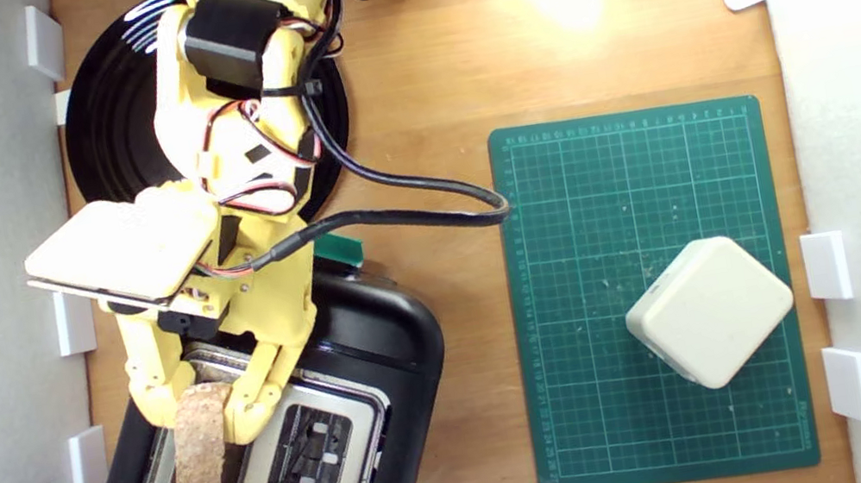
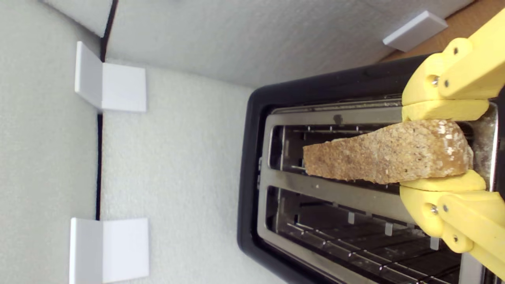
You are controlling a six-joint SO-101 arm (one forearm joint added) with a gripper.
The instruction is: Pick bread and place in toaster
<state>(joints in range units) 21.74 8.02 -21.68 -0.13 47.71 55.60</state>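
Observation:
The bread [image 1: 195,478] is a brown-crusted slice seen edge-on, held above the toaster [image 1: 380,355], a black two-slot unit with a silver top at the exterior view's lower left. My yellow gripper [image 1: 201,411] is shut on the bread's thick end. In the wrist view the bread [image 2: 386,157] hangs over one long slot of the toaster [image 2: 252,157], pinched by the gripper [image 2: 444,148] with one yellow fingertip [image 2: 446,110] on each face. Whether the slice's lower edge is inside the slot is hidden. A green lever knob [image 1: 338,250] shows by the arm.
A round black plate [image 1: 114,128] lies behind the arm. A green cutting mat [image 1: 630,182] at the exterior view's right carries a white rounded block [image 1: 709,310]. White foam walls with white brackets [image 1: 89,463] border both sides. A black cable [image 1: 425,207] loops onto the mat.

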